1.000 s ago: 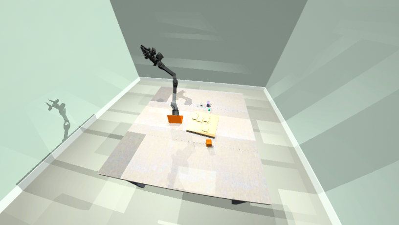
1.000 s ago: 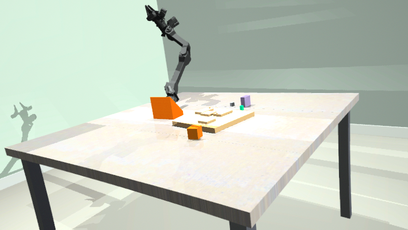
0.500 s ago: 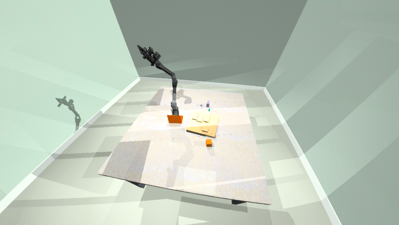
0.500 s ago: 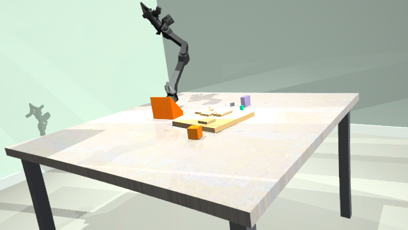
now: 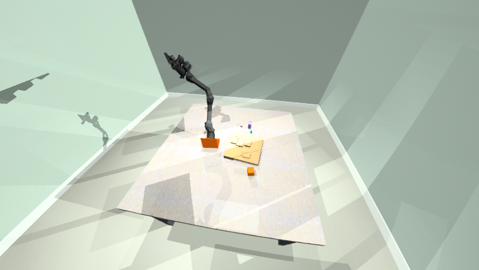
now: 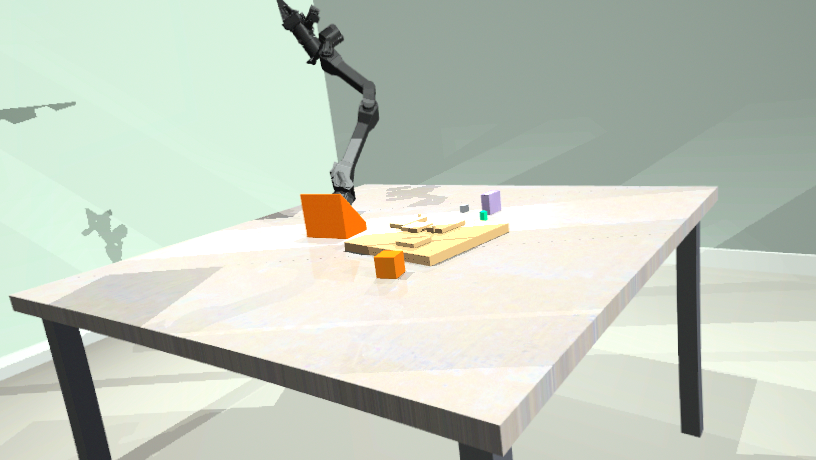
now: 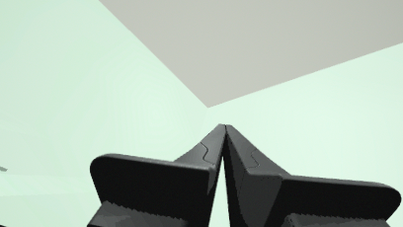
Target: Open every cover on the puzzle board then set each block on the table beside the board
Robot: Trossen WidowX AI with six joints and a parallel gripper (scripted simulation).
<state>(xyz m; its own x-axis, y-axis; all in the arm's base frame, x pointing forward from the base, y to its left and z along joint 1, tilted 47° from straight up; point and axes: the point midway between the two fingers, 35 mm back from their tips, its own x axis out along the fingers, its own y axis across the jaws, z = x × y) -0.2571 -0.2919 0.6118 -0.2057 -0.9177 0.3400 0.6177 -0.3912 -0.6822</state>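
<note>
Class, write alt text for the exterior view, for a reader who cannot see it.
A black jointed robot arm rises from a pale table, its closed black claw raised high. Beside it lies a flat tan puzzle board with thin tan covers; an orange cube sits nearer the viewer.

In the middle of the top view, the puzzle board (image 5: pixel 250 157) (image 6: pixel 394 247) looked like pale, smooth wood. The tabletop (image 5: pixel 268 198) (image 6: pixel 365 320) around it had a faintly streaked, wood-like surface with a soft gloss; along the lower edge of the exterior view, its rim showed dark wood grain. At the bottom of the wrist view, the gripper (image 5: pixel 164 53) (image 6: pixel 278 1) (image 7: pixel 224 130) looked like smooth black plastic, mostly matt, with fine ridges low down.
</note>
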